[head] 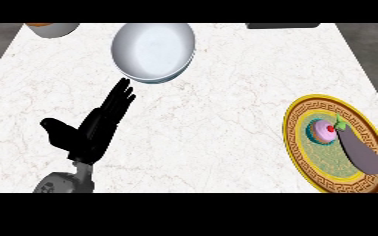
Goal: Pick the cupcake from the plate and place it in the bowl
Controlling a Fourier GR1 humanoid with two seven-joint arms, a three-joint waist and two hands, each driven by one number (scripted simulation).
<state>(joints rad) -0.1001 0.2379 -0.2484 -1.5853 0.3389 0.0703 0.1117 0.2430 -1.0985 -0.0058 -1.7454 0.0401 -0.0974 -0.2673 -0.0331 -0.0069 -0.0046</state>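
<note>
White marble with faint pinkish veins, that's the tabletop (221,125) here, seen from steeply above. The bowl (153,51) sits toward the far side, a bit left of centre, pale blue-white and glossy, nothing in it that I can see.

Over at the right edge there's a plate (299,145) with a gold patterned rim and a green middle. The cupcake (323,131) is on that plate, pink frosting with a red cherry-looking dot on top. Right beside it, touching or nearly so, lies a dark purple eggplant (360,152) with a green stem, running off toward the plate's lower right rim.

The left hand (92,127) comes in from the lower left, black, fingers straight and pointing up toward the bowl, thumb stuck out to the side. It's wide and holding nothing, and its fingertips stop just short of the bowl's near edge. It's well apart from the plate.

Right hand doesn't show anywhere.

Along the far edge there's a brownish pot (52,28) at the left corner, cut off by the view, and a dark flat thing (283,25) toward the right, can't tell what that is.
</note>
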